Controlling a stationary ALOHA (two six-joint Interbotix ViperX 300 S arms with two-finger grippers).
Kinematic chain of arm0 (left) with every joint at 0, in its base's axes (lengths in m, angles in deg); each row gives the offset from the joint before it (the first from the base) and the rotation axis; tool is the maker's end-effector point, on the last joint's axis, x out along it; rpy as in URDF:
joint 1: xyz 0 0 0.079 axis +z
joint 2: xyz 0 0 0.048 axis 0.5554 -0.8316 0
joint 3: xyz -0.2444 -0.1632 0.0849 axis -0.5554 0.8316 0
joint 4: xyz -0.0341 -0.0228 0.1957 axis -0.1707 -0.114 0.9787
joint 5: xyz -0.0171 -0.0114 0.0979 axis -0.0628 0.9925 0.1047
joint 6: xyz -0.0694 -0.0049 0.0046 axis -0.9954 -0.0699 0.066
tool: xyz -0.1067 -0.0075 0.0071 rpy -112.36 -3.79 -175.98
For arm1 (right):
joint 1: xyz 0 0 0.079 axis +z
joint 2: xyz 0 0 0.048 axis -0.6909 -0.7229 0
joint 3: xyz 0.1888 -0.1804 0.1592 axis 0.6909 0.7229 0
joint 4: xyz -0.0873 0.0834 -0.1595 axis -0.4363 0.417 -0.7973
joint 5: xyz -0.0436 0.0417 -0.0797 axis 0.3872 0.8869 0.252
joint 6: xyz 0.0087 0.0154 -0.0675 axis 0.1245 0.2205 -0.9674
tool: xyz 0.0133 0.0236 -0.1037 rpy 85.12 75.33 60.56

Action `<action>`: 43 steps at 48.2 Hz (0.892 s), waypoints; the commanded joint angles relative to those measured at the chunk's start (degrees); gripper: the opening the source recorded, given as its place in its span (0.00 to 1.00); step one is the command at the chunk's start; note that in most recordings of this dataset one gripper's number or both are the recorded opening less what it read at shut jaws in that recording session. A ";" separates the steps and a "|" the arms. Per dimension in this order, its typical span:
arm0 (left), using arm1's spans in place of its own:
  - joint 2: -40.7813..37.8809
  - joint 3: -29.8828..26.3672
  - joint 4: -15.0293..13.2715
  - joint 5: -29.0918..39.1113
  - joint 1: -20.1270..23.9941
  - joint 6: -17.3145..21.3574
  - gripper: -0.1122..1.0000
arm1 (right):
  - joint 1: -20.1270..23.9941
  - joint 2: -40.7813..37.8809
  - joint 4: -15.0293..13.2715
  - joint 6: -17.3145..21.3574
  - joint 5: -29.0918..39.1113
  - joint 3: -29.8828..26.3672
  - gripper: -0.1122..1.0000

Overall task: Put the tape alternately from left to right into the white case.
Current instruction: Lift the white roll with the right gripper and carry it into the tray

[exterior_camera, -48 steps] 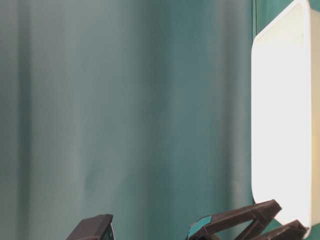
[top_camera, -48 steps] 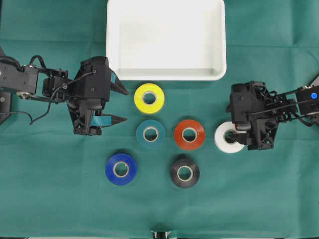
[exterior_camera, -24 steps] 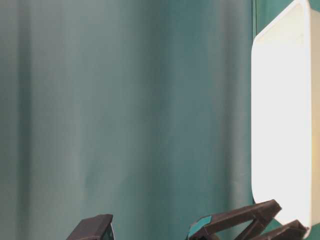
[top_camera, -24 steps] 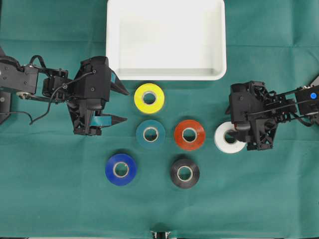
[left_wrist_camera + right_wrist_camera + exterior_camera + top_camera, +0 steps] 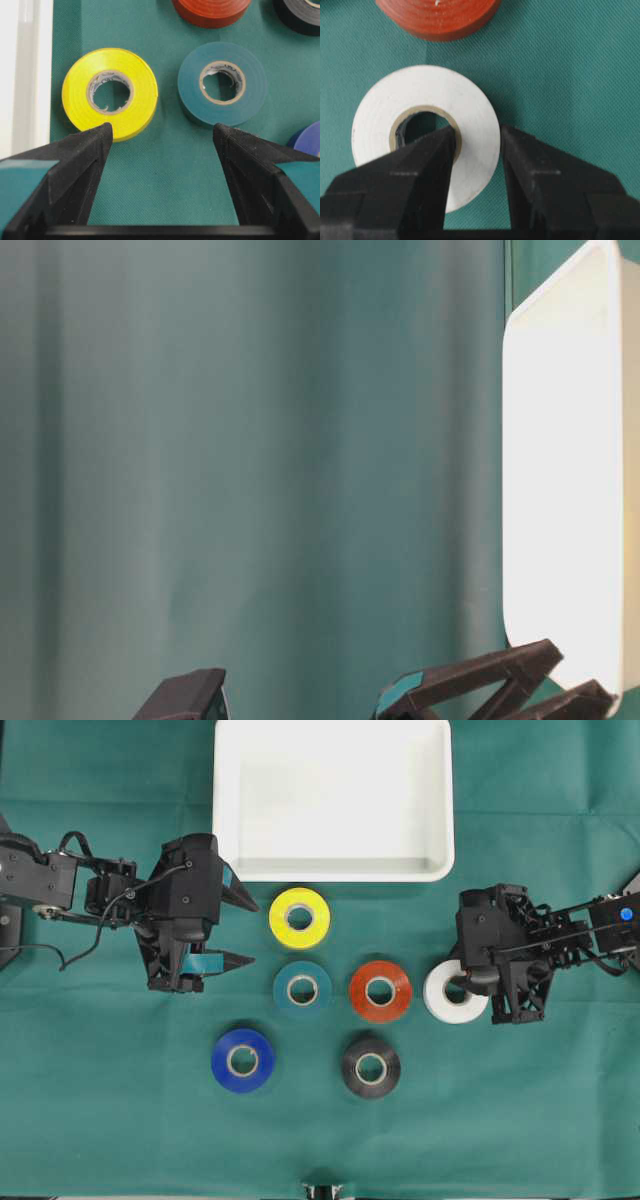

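Green cloth [image 5: 100,1120]: all six rolls are laid flat on it, holes facing up.
Left gripper [image 5: 243,931]: held with jaws wide apart, empty, pointing right at the yellow roll [image 5: 299,917] and teal roll [image 5: 302,989].
Blue roll [image 5: 243,1060]: set nearest, left.
White case [image 5: 333,870]: placed at the far edge, long axis running left to right.
Red-orange roll [image 5: 380,990]: centre.
Black roll [image 5: 370,1067]: near, right of blue.
White roll [image 5: 450,995]: rightmost.
Right gripper [image 5: 476,145]: clamped on the white roll's wall, one finger inside the core.
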 commanded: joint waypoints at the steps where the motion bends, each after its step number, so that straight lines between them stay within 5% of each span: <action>1: 0.88 -0.79 -0.09 -0.18 -0.18 0.00 0.86 | -0.09 0.53 -0.09 0.18 -0.18 -1.05 0.11; 22: 0.97 -0.88 -0.09 -0.18 -0.18 0.00 0.86 | -0.09 7.29 0.00 4.75 8.53 -4.48 0.11; 43: 0.97 -1.05 -0.09 -0.18 -0.18 0.09 0.86 | -1.76 9.05 -1.05 6.86 8.53 -5.10 0.11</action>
